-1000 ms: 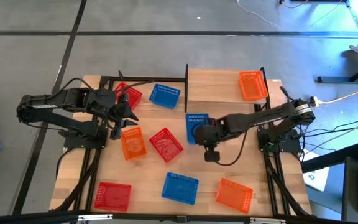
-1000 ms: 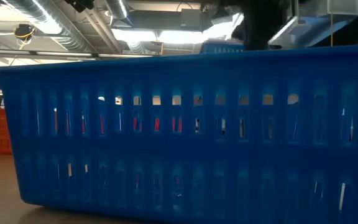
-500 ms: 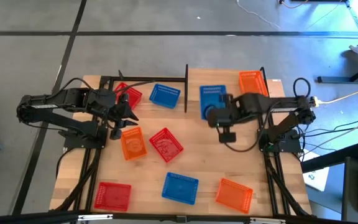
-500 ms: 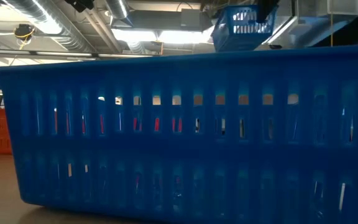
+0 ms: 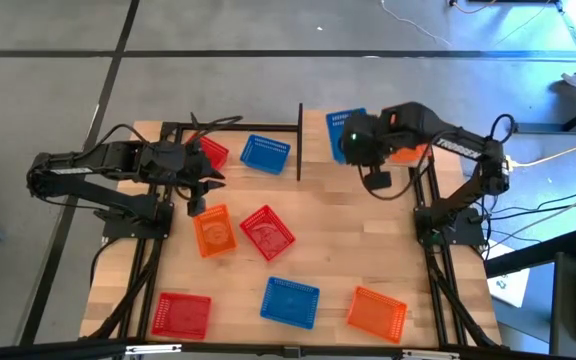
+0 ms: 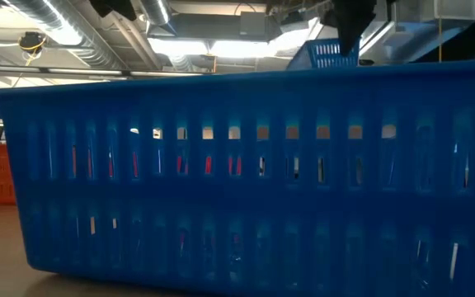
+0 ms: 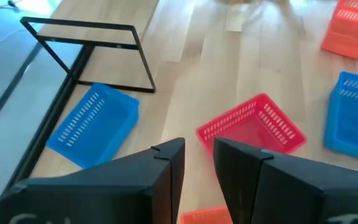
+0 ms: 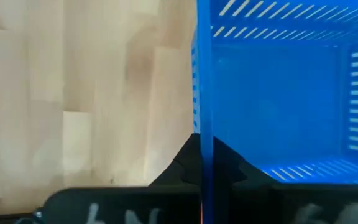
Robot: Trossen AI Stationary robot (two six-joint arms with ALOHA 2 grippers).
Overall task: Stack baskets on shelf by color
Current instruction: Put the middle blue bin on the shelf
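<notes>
My right gripper [image 5: 360, 140] is shut on a blue basket [image 5: 344, 135] and holds it in the air over the right part of the pale shelf [image 5: 313, 128]. In the low view this basket [image 6: 324, 54] shows high up, behind another blue basket. A red basket [image 5: 211, 152], a blue one [image 5: 265, 153] and an orange one [image 5: 405, 140] rest on the shelf. My left gripper [image 5: 198, 200] hovers just beyond an orange basket [image 5: 214, 230]; in the left wrist view its fingers [image 7: 199, 168] stand a narrow gap apart around nothing. My right gripper holds the blue basket by one side wall [image 8: 202, 118], pinched at its rim with one finger [image 8: 182, 165] outside and the other inside. The fingers come from above, slanting in from the table's right. The basket hangs lifted clear of the board, slightly tilted.
On the table lie a red basket [image 5: 267, 232], a blue basket [image 5: 290, 302], two orange baskets [image 5: 376, 311] and a red basket [image 5: 180, 315]. A black post [image 5: 299, 140] splits the shelf. The near blue basket [image 6: 246, 173] fills most of the low view.
My right gripper has carried the blue basket from the table's middle up and toward the far right, over the shelf's right part, staying shut on it. The basket has been lifted clear of the table. My left gripper has shifted slightly toward the far edge.
</notes>
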